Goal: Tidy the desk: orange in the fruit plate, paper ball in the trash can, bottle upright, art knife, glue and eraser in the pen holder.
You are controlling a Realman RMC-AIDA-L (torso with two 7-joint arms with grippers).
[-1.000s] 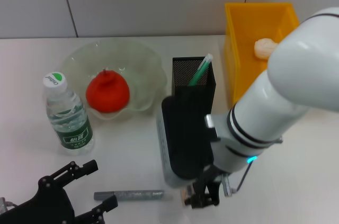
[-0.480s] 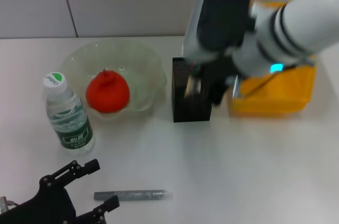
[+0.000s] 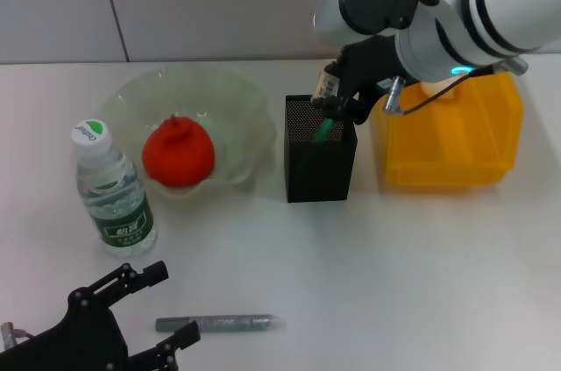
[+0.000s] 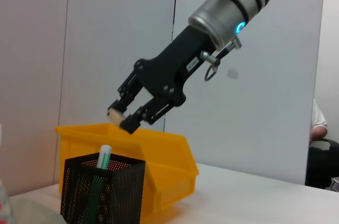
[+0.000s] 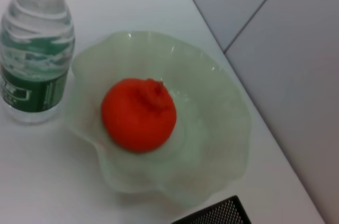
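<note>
The right gripper [image 3: 331, 96] was pinched on the eraser [image 4: 113, 113], poised over the open mouth of the pen holder [image 3: 320, 160], evidently for a drop. Beyond it, the orange [image 3: 178, 153] sat in the fruit plate [image 3: 241, 103] and the bottle [image 3: 111, 191] stood upright. The left gripper [image 3: 131, 310] waited spread and empty near a grey stick [image 3: 219, 324].

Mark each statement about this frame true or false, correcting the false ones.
1. The orange lies in the fruit plate. True.
2. The bottle lies on its side. False: it stands upright, cap on top.
3. The right gripper holds the eraser above the pen holder. True.
4. The pen holder is empty. False: a green stick stands in it.
5. The grey art knife is in the trash can. False: it lies on the desk near the left gripper.
</note>
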